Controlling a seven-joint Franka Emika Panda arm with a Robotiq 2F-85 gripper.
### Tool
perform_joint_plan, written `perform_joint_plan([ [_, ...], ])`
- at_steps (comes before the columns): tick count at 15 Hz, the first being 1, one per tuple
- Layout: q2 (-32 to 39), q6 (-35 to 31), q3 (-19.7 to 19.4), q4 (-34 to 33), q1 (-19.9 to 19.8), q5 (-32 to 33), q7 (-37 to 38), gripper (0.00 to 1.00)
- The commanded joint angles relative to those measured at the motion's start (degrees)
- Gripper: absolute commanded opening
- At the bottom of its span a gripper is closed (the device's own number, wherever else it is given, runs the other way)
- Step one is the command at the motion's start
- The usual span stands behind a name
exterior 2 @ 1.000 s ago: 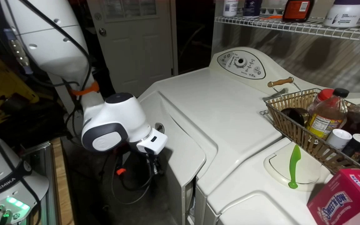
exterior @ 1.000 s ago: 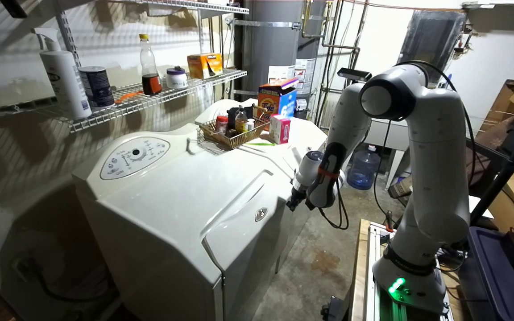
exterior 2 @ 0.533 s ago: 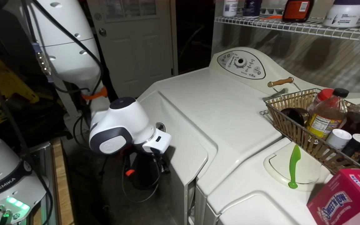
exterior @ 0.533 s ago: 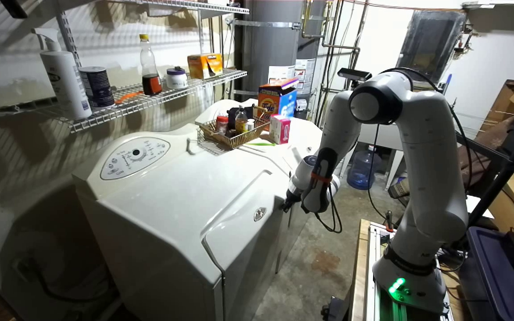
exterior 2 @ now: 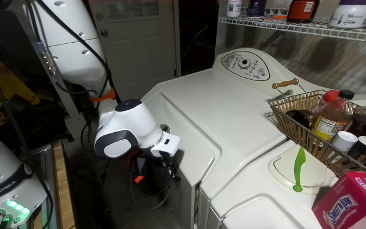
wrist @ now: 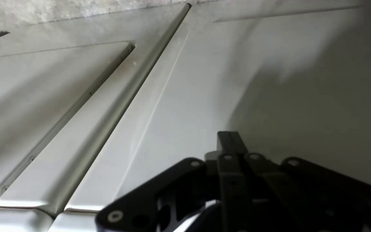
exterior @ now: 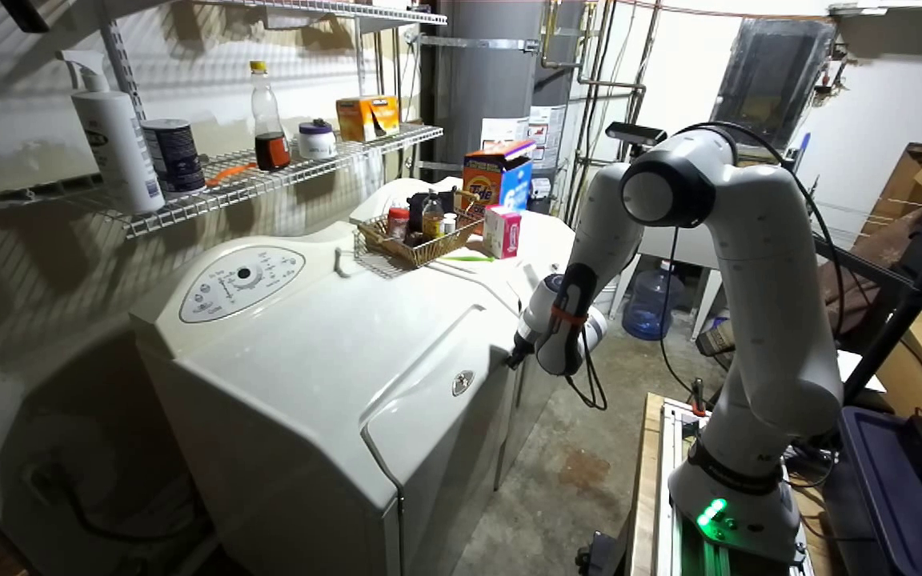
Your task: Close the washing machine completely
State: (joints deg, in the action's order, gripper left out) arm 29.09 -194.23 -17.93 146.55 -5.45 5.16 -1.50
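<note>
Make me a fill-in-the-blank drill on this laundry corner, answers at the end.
The gripper points at the slightly open front ____ of the washing machine.
The utensil beside the basket is colored ____.
The clear bottle on the wire shelf has a ____ cap.
The orange-and-blue box bears the brand name ____.
Missing words: door; green; yellow; Tide.

Shelf wall (exterior: 221,88) is blotched white and beige; wire shelf (exterior: 409,141) is mounted on it, and striped shadows (exterior 2: 297,63) are thrown across it in both exterior views. Grey cylindrical tank (exterior: 485,80) is banded by a metal strap (exterior: 477,42), flanked by pipes (exterior: 613,83). Far wall (exterior: 689,56) is brightly lit, interrupted by a dark panel (exterior: 777,76); glazing can't be confirmed. Concrete floor (exterior: 541,512) is marked by a brown stain (exterior: 585,470). In an exterior view, panelled door (exterior 2: 141,47), fitted with round knob (exterior 2: 104,32) and paned window (exterior 2: 132,8), is dimly lit beside a dark opening (exterior 2: 199,41).
</note>
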Motion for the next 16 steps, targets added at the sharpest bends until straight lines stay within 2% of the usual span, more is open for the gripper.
perform_joint_plan([
  [1, 3.71, -2.98, 1.63, -4.03, -2.13, -0.16, -3.92, 0.00],
  [3, 4.13, -3.45, 5.80, -5.13, -6.34, 1.83, -4.26, 0.00],
  [8, 5.45, -4.64, 8.37, -6.35, -10.05, 2.91, -6.85, 0.00],
  [11, 6.01, -6.26, 11.95, -7.86, -12.97, 4.57, -6.93, 0.00],
  [13, 6.90, -7.59, 13.14, -9.99, -12.43, 4.67, -7.08, 0.00],
  [14, 6.82, -6.34, 11.92, -11.19, -9.81, 3.35, -7.73, 0.00],
  [16, 6.52, -5.86, 10.59, -11.37, -7.76, 2.50, -8.93, 0.00],
])
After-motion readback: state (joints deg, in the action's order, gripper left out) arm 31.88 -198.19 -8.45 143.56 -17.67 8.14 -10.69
